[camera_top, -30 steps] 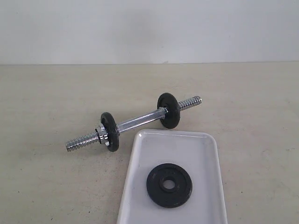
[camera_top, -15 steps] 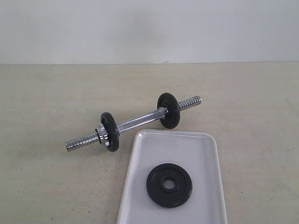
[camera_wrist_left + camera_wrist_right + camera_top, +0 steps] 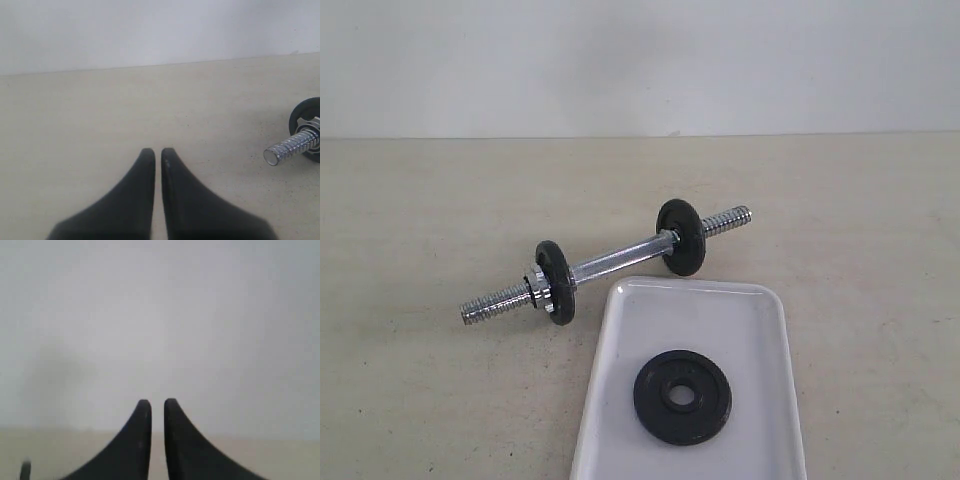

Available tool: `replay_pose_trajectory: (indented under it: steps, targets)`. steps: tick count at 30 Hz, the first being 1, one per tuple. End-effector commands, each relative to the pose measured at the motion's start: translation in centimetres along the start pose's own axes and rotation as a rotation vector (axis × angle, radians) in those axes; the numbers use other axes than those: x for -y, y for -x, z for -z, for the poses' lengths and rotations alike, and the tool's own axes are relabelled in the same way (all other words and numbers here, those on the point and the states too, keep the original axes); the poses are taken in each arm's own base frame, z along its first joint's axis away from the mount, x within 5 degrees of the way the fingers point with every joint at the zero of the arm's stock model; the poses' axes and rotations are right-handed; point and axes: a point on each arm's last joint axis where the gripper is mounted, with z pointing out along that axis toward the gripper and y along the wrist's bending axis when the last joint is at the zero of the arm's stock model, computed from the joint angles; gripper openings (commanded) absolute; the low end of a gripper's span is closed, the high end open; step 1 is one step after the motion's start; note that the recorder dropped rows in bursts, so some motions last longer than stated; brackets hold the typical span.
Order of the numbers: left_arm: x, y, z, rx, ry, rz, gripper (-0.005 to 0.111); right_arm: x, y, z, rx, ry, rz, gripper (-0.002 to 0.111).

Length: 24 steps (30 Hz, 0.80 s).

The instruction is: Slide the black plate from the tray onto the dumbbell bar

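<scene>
The black plate (image 3: pixel 682 396) lies flat in the white tray (image 3: pixel 630 340) at the front of the table. Behind the tray rests the dumbbell bar (image 3: pixel 615 262), slanted, carrying a black disc (image 3: pixel 556 281) beside its chrome collar nut (image 3: pixel 533 287) and another disc (image 3: pixel 681 237); both threaded ends are bare. Neither gripper shows in the exterior view. My left gripper (image 3: pixel 157 152) is shut and empty over bare table, with the bar's threaded end (image 3: pixel 290 148) off to one side. My right gripper (image 3: pixel 157 403) is shut on nothing, facing the wall.
The beige table (image 3: pixel 420 220) runs back to a pale wall (image 3: pixel 640 60). A small dark edge (image 3: pixel 25 470) shows at the border of the right wrist view.
</scene>
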Motion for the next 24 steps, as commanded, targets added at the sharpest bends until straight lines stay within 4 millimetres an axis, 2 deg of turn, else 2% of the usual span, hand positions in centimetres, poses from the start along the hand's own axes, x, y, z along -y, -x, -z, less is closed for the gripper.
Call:
replay_pose_trajectory:
  steps: [1,5,9,24]
  targets:
    - [0.1,0.0,0.0,0.008,-0.010,0.000,0.004,-0.3,3.3,0.6,0.364,0.029,0.005,0.008]
    - [0.1,0.0,0.0,0.008,-0.010,0.000,0.004,-0.5,4.8,1.4,0.552,0.048,0.005,0.008]
    - [0.1,0.0,0.0,0.008,-0.010,0.000,0.004,-0.5,5.4,1.8,0.637,0.057,0.006,0.008]
    - [0.1,0.0,0.0,0.008,-0.010,0.000,0.004,-0.5,5.5,1.9,0.644,0.059,0.001,0.008]
